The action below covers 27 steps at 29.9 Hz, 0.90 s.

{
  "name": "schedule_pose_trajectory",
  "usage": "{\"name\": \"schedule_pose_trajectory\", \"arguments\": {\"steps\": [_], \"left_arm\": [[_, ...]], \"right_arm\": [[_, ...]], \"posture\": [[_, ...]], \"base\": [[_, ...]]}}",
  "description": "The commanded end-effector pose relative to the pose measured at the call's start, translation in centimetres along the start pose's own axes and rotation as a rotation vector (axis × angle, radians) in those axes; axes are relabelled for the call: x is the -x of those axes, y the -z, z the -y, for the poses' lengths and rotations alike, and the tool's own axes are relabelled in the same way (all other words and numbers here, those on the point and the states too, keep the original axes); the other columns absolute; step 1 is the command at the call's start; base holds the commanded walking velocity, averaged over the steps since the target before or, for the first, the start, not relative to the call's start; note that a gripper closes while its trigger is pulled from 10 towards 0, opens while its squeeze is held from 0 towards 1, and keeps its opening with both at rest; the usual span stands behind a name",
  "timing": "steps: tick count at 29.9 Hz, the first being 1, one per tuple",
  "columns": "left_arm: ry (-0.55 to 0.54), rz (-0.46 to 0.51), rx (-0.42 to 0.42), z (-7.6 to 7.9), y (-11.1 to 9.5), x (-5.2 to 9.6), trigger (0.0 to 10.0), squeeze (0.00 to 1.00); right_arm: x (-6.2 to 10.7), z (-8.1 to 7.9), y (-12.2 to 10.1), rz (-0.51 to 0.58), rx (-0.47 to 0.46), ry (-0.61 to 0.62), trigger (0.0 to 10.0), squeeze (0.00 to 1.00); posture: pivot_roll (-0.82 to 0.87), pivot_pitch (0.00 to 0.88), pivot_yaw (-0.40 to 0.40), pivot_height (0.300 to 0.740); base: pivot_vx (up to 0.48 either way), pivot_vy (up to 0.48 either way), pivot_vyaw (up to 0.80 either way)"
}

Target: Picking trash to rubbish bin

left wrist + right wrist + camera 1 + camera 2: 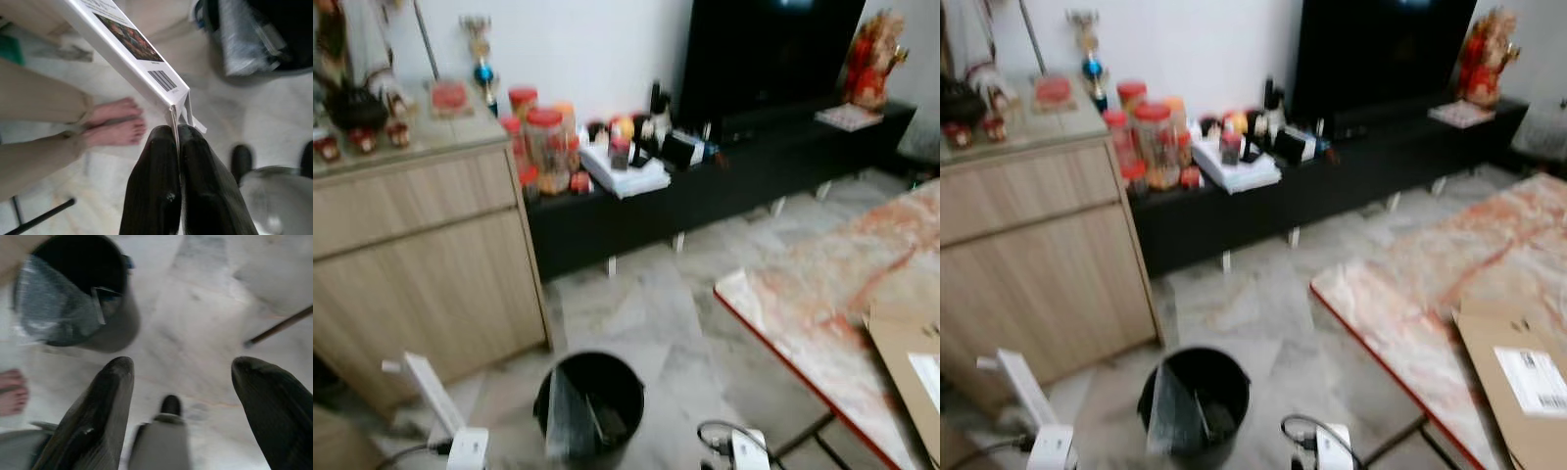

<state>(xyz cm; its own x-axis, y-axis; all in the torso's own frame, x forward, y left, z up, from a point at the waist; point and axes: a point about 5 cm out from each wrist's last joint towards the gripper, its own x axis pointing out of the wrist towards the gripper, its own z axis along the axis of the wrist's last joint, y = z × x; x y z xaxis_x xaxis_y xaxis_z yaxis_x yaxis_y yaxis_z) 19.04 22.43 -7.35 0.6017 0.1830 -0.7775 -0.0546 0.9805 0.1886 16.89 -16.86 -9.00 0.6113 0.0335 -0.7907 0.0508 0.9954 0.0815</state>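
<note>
1. The left claw (178, 134) is pinched tight on the torn end flap of a long white box (128, 51), with both black fingers (155, 181) pressed together on the thin card.
2. The box is slim and flat-sided, white, with a printed colour picture and a barcode on one face; its opened end is ragged where the claw grips it.
3. In the left eye view the box (429, 390) slants up and away from the left claw, tilted, low at the robot's left.
4. The bin (590, 403) is round and black, standing on the pale marble floor (636, 304) just to the right of the left claw and held box. A crumpled clear plastic wrap and some dark scraps lie inside it.
5. The right claw (182, 377) hangs spread wide, with nothing between its fingers (98, 416), above the floor. The bin (78, 293) stands near it, ahead and toward the left claw's side.
6. A person's bare feet (113, 122) and tan trouser legs stand on the floor beyond the left claw, under the box.
7. A red-edged marble worktop (822, 294) lies to the right of the right claw, with a cardboard box (1518, 382) on it.
8. A wooden cabinet (421, 245) stands ahead of the left claw.
</note>
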Motion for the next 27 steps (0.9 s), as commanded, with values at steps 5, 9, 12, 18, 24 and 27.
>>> {"name": "schedule_pose_trajectory", "arguments": {"steps": [5,9,12,18,24,27], "left_arm": [[-0.015,0.008,-0.012,-0.6,-0.3,0.0,10.0,0.0],[-0.016,0.01,-0.012,-0.6,-0.4,-0.1,10.0,0.0],[-0.015,0.012,-0.012,-0.6,-0.4,-0.1,10.0,0.0],[-0.005,0.024,-0.011,-0.4,-0.8,-0.1,10.0,0.0],[0.001,0.074,-0.014,-0.5,-2.0,-0.2,10.0,0.0],[0.01,0.075,-0.007,-0.5,-2.3,-0.3,10.0,0.0]], "right_arm": [[-0.2,-0.3,-0.6,0.013,0.006,-0.008,10.0,0.0],[-0.2,-0.3,-0.5,0.011,-0.007,-0.01,10.0,0.0],[-0.2,-0.3,-0.5,0.01,-0.013,-0.005,10.0,0.0],[-0.2,-0.2,-0.5,0.009,-0.021,-0.002,10.0,0.0],[-0.2,-0.3,-0.5,0.009,-0.022,-0.008,10.0,0.0],[-0.2,-0.3,-0.5,0.009,-0.021,-0.01,10.0,0.0]], "posture": [[0.14,0.022,-0.029,0.74],[0.14,0.022,-0.029,0.74],[0.14,0.022,-0.029,0.74],[0.14,0.022,-0.029,0.74],[0.14,0.022,-0.029,0.74],[0.14,0.022,-0.029,0.74]], "base": [[0.418,0.0,0.8],[0.416,0.0,0.23],[0.419,0.0,0.0],[0.416,0.0,0.0],[0.139,0.0,0.0],[0.0,0.0,0.0]]}}
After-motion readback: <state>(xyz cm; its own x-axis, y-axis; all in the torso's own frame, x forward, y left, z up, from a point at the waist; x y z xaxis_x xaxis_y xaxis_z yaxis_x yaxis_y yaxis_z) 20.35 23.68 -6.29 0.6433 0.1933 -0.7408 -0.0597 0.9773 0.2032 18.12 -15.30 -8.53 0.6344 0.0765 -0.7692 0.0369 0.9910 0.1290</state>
